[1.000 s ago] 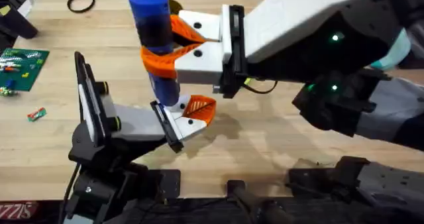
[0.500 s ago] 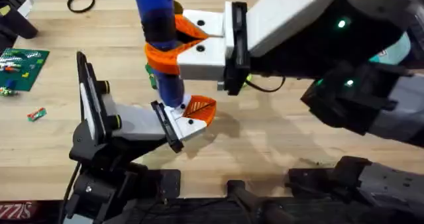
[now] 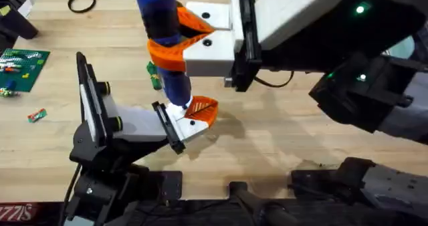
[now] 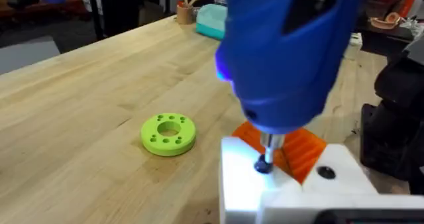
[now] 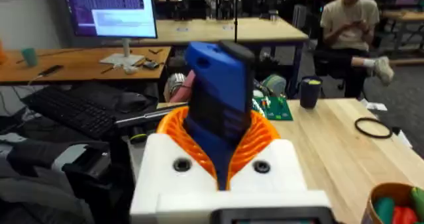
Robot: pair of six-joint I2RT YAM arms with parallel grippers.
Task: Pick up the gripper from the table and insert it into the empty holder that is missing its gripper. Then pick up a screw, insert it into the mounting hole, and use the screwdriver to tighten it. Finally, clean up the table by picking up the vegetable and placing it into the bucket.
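On holder (image 3: 179, 122): screwdriver (image 3: 160, 32) tip (upright)

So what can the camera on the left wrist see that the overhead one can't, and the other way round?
Left wrist alone: a green ring flat on the wood, and the metal bit meeting a screw in the holder. Overhead alone: the right gripper clamped round the tool, a black loop, and a green board. Both: the blue screwdriver over the holder, with the orange gripper fitted.
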